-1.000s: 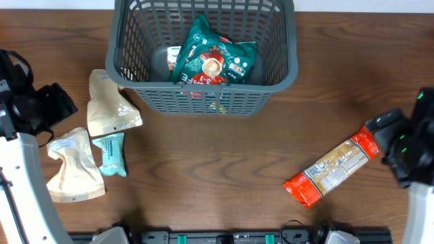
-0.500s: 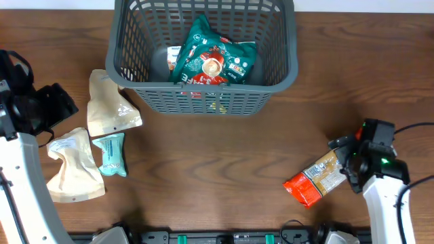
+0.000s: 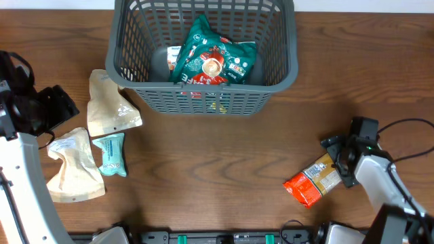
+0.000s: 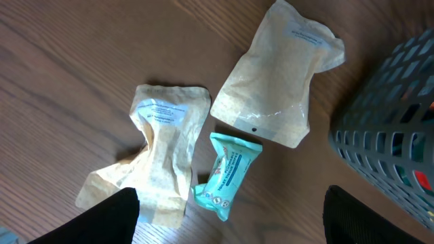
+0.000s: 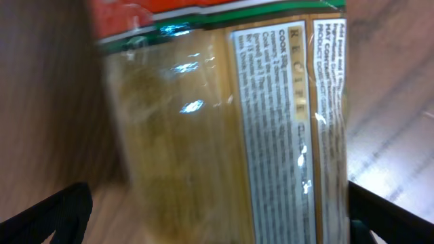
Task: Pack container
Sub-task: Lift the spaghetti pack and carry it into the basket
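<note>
Container: the container (image 3: 203, 95) stands at the table's far edge, middle, with a green snack bag (image 3: 211, 59) already lying inside.
Step in hand: I judge this the pickup of the pasta packet (image 3: 313, 181), near right, well apart from the basket.
My right gripper (image 3: 341, 161): spread wide over the packet's far end, fingers straddling it, nothing clamped yet.
My left gripper (image 4: 230, 234): released, idle above two tan pouches (image 3: 108, 105) and a teal bar (image 3: 111, 153).
Next move: settle lower, pinch across the packet's width, lift and carry it over the rim.
</note>
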